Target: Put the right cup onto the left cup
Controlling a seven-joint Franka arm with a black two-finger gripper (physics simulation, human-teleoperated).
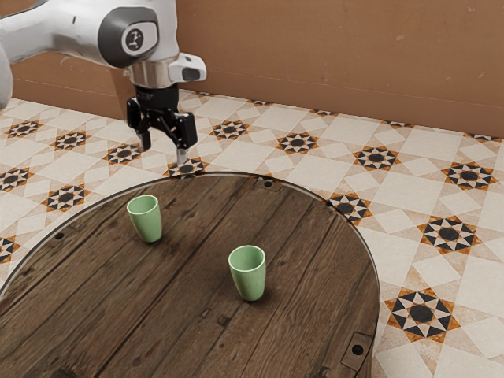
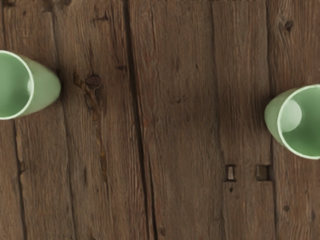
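Exterior view: my black two-finger gripper [image 1: 164,152] is hanging wide open, grasping nothing, above the round wooden table [image 1: 189,299]. One green cup [image 1: 148,224] is standing upright toward the exterior view's left, another green cup [image 1: 250,279] toward its right, well apart, both appearing empty inside. Grasping is likely pending, requiring centring over the right cup, then lowering.

Round dark-plank table [image 1: 173,299]; star-patterned tile floor [image 1: 402,193]; brown wall [image 1: 331,63] beyond.

Two cups [image 1: 250,279], both in the wrist view too, one table [image 1: 181,315], one arm [image 1: 55,31], one gripper [image 1: 163,154], two fingers [image 1: 187,130], one floor [image 1: 260,153]
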